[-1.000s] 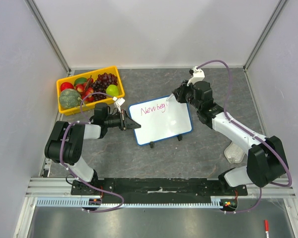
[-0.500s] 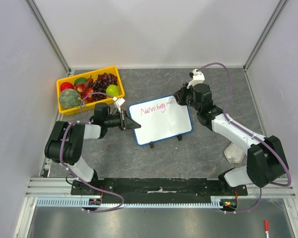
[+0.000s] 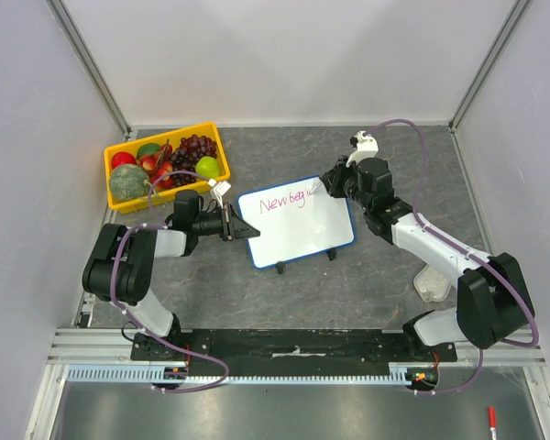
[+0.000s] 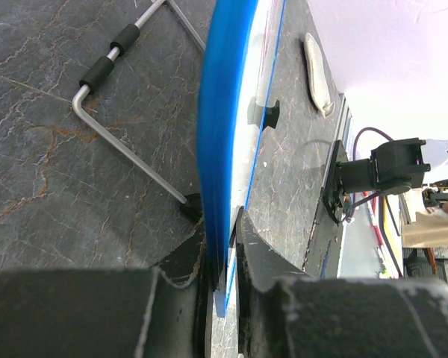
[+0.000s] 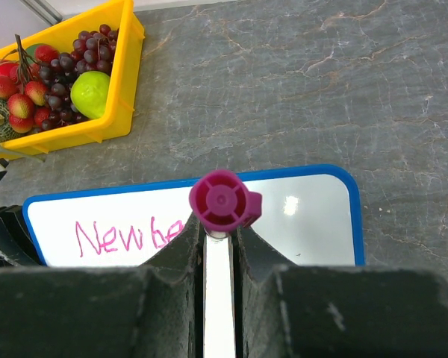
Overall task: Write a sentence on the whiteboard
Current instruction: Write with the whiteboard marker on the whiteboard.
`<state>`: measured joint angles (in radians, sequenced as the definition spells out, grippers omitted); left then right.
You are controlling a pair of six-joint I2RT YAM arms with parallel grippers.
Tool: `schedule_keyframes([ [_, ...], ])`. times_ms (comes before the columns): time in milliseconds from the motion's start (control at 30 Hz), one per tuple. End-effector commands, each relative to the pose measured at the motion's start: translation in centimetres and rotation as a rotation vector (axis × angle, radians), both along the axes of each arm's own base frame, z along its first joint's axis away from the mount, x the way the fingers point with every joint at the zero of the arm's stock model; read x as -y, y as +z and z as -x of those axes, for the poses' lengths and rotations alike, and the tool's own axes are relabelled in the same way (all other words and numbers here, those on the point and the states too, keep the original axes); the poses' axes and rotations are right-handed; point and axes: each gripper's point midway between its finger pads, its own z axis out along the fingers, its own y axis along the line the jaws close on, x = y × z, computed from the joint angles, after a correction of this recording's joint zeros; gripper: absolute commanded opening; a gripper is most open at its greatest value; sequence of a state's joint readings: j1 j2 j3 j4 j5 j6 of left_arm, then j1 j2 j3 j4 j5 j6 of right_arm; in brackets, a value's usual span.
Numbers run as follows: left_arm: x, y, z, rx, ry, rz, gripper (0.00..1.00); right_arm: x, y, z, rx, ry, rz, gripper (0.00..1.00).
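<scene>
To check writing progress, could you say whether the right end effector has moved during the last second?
Yes. In the top view the right end effector has shifted slightly down, at the whiteboard, which stayed put.

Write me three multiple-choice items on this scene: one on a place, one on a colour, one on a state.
1. The yellow plastic fruit tray sits where relative to the blue-framed white board?
A) farther back, to its left
B) nearer, to its right
C) on top of it
2. The handwritten marker text on the board is:
A) green
B) black
C) pink
3. The left gripper is:
A) open over the tray
B) shut on the board's edge
C) open beside the board
Answers: 1 A, the tray lies beyond the board's far left corner; 2 C, the letters show pink; 3 B, its fingers pinch the blue frame.
</scene>
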<state>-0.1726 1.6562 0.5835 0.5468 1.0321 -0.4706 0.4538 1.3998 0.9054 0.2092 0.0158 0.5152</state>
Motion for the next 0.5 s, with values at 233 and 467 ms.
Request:
schedule_keyframes([
  [233, -0.5, -0.9, -1.1, 0.047, 0.04, -0.062, 0.02, 0.4, 2.4, -1.1, 0.054, -0.032, -0.007, 0.0],
  [467, -0.4, -0.9, -1.1, 0.041, 0.038, -0.06, 0.02, 0.2, 3.0, -1.7, 0.064, -0.037, -0.026, 0.0],
])
